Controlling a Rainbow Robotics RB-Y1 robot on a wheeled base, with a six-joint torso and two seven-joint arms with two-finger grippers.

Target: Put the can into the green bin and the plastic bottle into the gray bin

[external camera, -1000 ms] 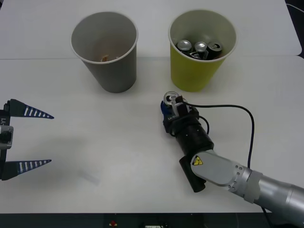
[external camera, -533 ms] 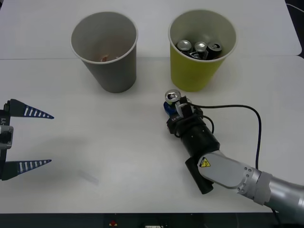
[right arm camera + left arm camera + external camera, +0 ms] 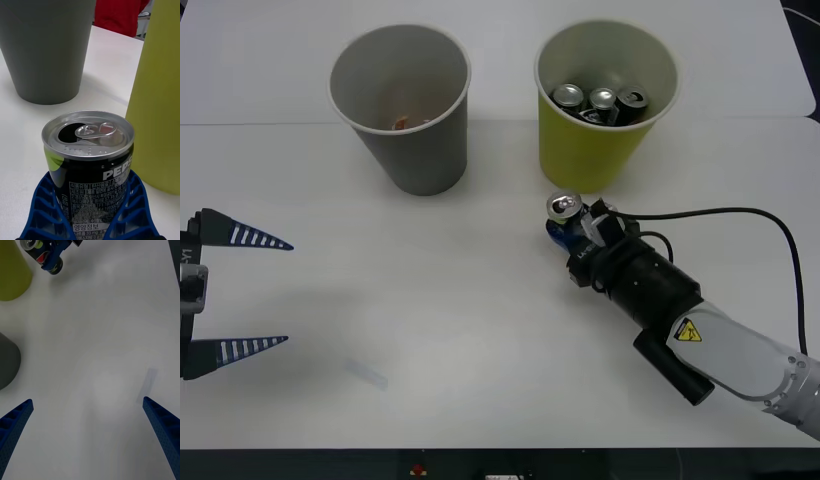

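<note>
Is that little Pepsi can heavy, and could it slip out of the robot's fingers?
Probably light: the can has its tab opening already open, so it is likely empty. Its smooth round side could slip, though the right gripper's ribbed blue fingers wrap both sides. Thin metal may dent if squeezed hard.

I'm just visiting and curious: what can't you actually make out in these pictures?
- Gray bin: something small and orange lies at its bottom, too small in the front view to identify.
- Green bin: three cans sit inside; its wall hides their sides.
- Can: the right gripper and its blue fingers cover its lower part in the wrist view.
</note>
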